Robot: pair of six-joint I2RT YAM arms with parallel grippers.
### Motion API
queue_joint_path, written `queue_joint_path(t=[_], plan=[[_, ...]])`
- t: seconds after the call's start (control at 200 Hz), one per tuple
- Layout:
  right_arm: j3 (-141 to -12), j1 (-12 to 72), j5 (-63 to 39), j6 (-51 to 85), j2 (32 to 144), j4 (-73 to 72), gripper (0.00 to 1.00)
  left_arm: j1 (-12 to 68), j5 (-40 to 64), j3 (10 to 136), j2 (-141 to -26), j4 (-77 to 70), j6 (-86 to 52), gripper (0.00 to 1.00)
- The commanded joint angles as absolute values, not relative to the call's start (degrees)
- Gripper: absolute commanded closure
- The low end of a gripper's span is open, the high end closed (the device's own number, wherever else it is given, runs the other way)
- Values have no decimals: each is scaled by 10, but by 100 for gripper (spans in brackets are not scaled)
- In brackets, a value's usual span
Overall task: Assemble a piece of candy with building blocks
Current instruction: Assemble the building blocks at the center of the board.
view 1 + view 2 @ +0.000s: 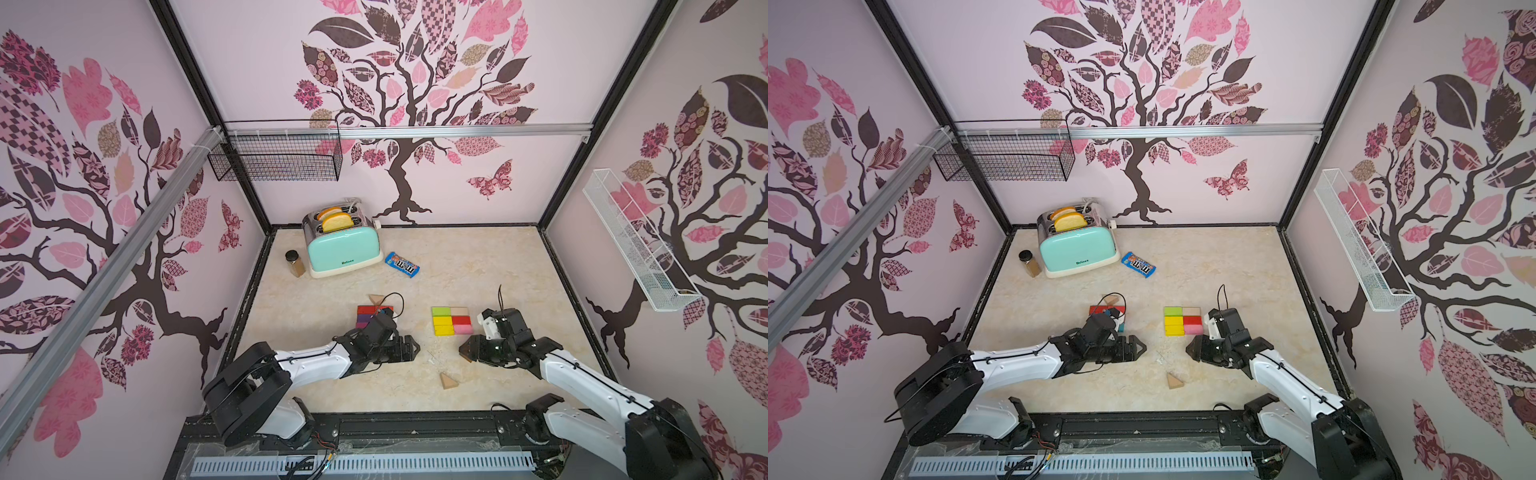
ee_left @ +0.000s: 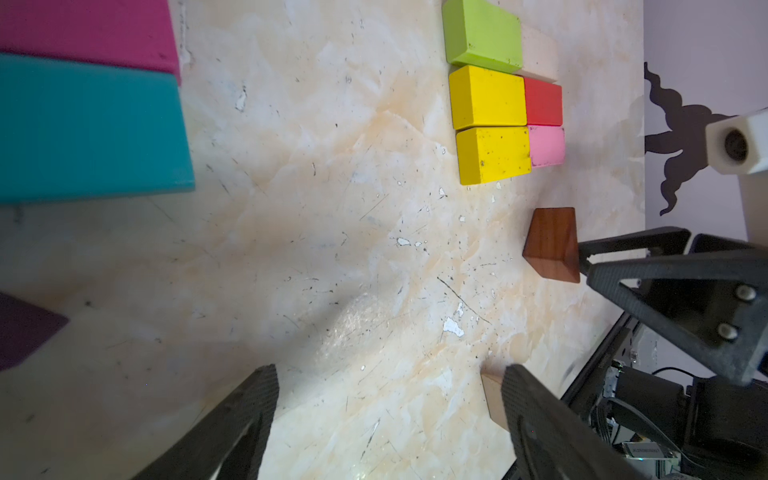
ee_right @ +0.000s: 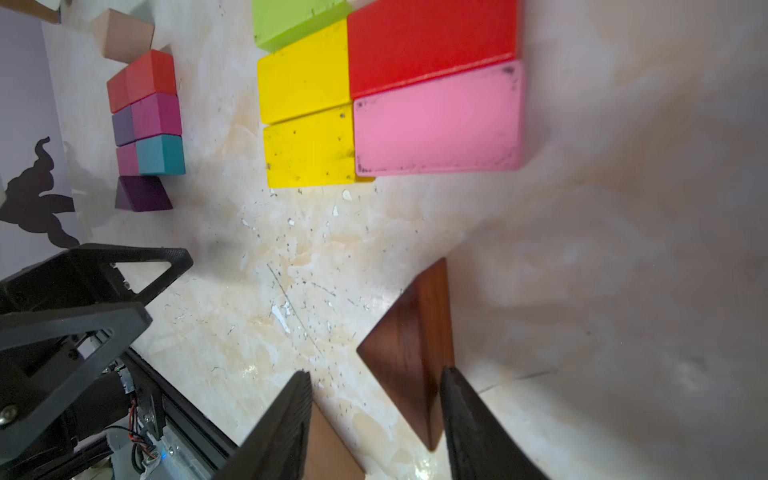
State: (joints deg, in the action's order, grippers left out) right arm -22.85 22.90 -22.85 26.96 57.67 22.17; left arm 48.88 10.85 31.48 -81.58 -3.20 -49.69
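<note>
The right gripper (image 3: 375, 373) is part open around the brown triangle (image 3: 409, 345) on the tabletop (image 1: 478, 266), near the six-block rectangle (image 1: 452, 321). The left gripper (image 2: 389, 368) gapes empty. Next, probably, the triangle's point must meet the rectangle's edge squarely, forming a wrapper twist.

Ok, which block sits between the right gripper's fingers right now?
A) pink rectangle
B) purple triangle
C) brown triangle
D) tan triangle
C: the right wrist view shows the brown triangle standing between the fingers of the right gripper.
</note>
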Motion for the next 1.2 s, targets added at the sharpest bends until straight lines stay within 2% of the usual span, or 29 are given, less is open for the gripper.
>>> queue_joint_path(t=[0.0,0.415,1.195], plan=[[-226,248,-234,293,573,216,47,480,114,303,-812,-50,-502,11],[-239,284,-237,331,671,106,47,473,109,300,-788,-42,-502,11],[-257,288,-228,331,714,66,47,473,109,298,-791,-47,-505,11]])
